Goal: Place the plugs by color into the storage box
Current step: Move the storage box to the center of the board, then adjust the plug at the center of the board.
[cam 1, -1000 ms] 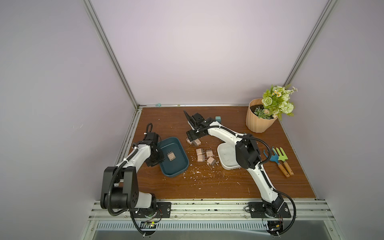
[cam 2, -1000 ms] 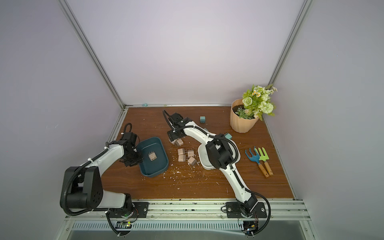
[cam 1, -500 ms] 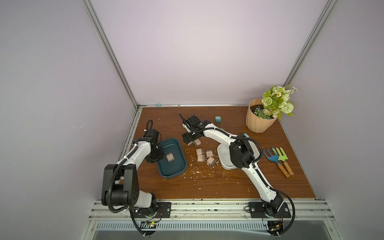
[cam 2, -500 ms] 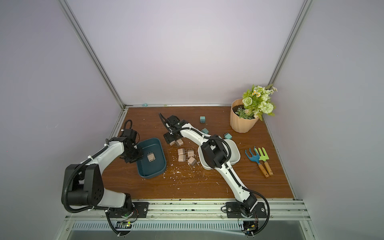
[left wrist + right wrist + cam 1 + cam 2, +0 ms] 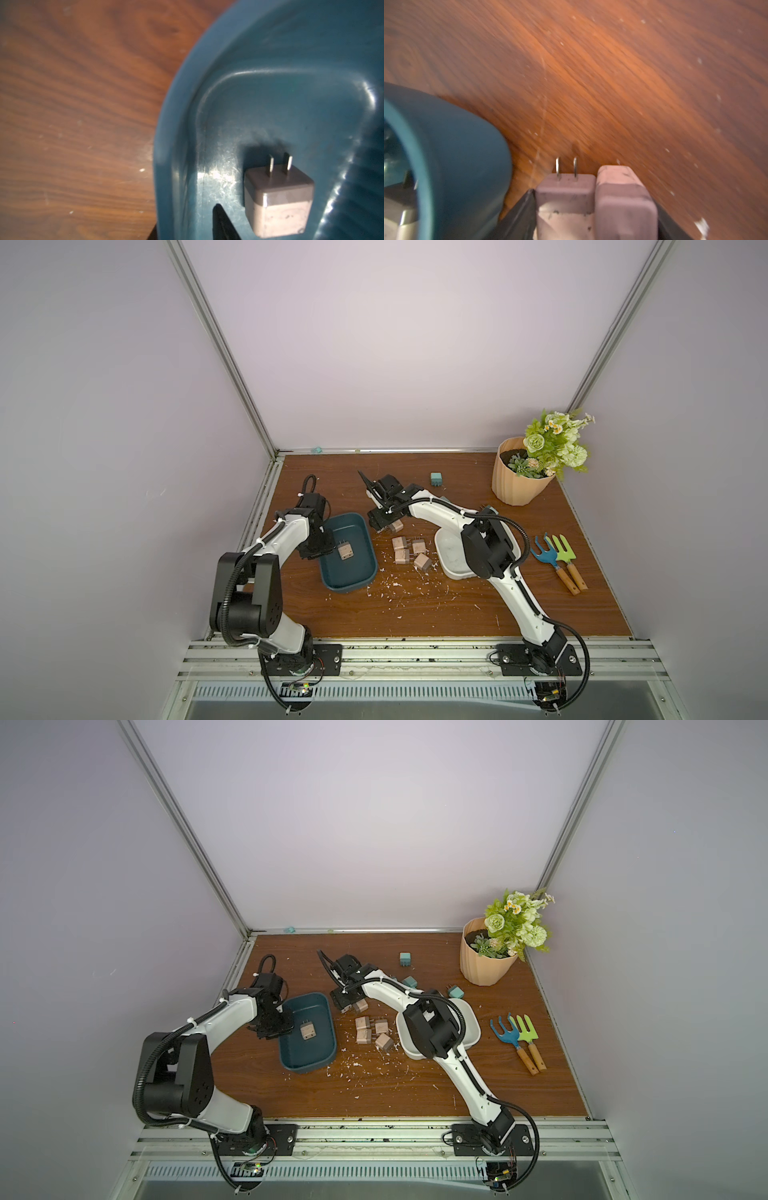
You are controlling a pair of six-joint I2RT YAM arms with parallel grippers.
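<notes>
Right tool (image 5: 593, 199) flanking two plugs (image 5: 564, 187), teal bin (image 5: 467, 145) beside (blurred)

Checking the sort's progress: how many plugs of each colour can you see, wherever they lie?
Tan plugs: 7 (1 in the blue tray, 2 at the right pincer, 4 loose)
Teal plugs: 3 in view
Total: 10

Layout on the table (image 5: 415, 614)
1 plug (image 5: 345, 551) lies in the left box (image 5: 349, 578), 4 plugs (image 5: 402, 556) lie between it and the right box (image 5: 451, 562), a pot (image 5: 519, 487) stands in the far right corner.
</notes>
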